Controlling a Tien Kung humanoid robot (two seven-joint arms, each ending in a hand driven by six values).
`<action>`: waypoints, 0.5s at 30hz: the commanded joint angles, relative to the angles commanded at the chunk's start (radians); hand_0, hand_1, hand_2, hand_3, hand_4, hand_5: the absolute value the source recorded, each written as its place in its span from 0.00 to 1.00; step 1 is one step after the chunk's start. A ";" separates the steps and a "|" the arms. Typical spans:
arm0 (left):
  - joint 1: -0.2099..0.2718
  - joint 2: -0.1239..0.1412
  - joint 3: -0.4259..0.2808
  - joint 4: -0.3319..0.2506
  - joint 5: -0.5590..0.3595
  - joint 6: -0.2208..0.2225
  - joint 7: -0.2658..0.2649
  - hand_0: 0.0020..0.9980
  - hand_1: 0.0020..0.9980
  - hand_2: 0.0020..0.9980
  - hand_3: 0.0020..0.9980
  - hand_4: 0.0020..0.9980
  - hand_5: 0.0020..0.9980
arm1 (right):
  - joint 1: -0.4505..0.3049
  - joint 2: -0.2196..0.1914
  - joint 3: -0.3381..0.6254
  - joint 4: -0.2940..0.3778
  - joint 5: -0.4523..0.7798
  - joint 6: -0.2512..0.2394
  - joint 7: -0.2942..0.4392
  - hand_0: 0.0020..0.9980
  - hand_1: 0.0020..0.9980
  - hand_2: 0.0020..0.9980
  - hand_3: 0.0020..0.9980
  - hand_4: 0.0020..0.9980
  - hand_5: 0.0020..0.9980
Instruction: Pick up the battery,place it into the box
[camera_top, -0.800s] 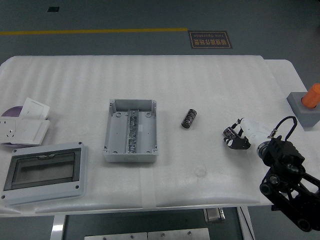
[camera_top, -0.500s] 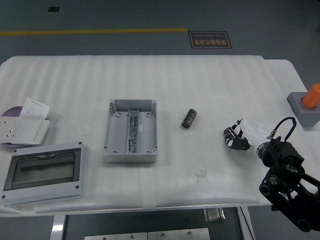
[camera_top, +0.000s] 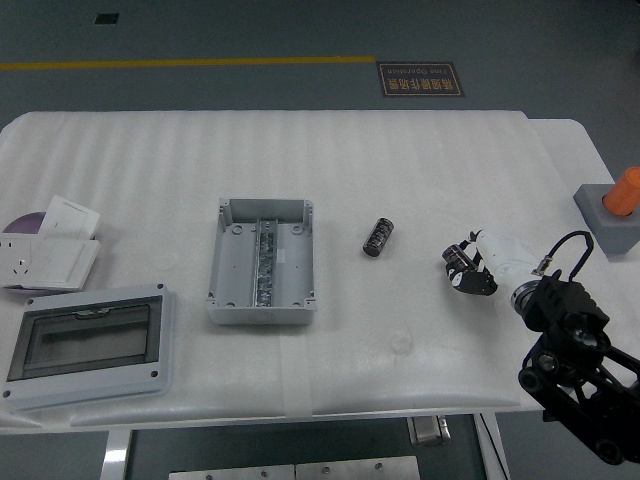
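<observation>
The battery (camera_top: 377, 238), a small dark cylinder, lies on the white table to the right of the open grey box (camera_top: 262, 262). The box has a metal rail down its middle. My right hand (camera_top: 468, 268) reaches in from the lower right and hovers just above the table, about a hand's width to the right of the battery. Its fingers are curled and hold another small dark cylinder. My left arm is out of view.
A grey box lid with a clear window (camera_top: 88, 343) lies at the front left. White socket plates (camera_top: 45, 248) lie at the left edge. A grey block with an orange knob (camera_top: 613, 212) stands at the far right.
My right hand has moved a little to the left and away from me, towards the battery. The battery and the box have not moved.
</observation>
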 joint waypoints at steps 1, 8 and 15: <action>0.000 0.000 0.002 0.000 -0.002 0.000 0.000 0.69 0.70 0.67 0.61 0.69 0.40 | 0.008 -0.004 -0.011 0.010 0.008 -0.005 0.004 0.27 0.44 0.38 0.68 0.25 0.01; -0.001 0.002 0.031 0.004 -0.027 -0.001 0.000 0.69 0.70 0.67 0.61 0.69 0.40 | 0.105 -0.003 -0.124 0.039 0.058 -0.108 0.069 0.27 0.45 0.38 0.68 0.26 0.01; 0.000 0.002 0.024 0.005 -0.018 -0.002 0.006 0.69 0.70 0.67 0.61 0.69 0.40 | 0.182 0.037 -0.215 0.029 0.130 -0.251 0.170 0.28 0.44 0.38 0.68 0.26 0.02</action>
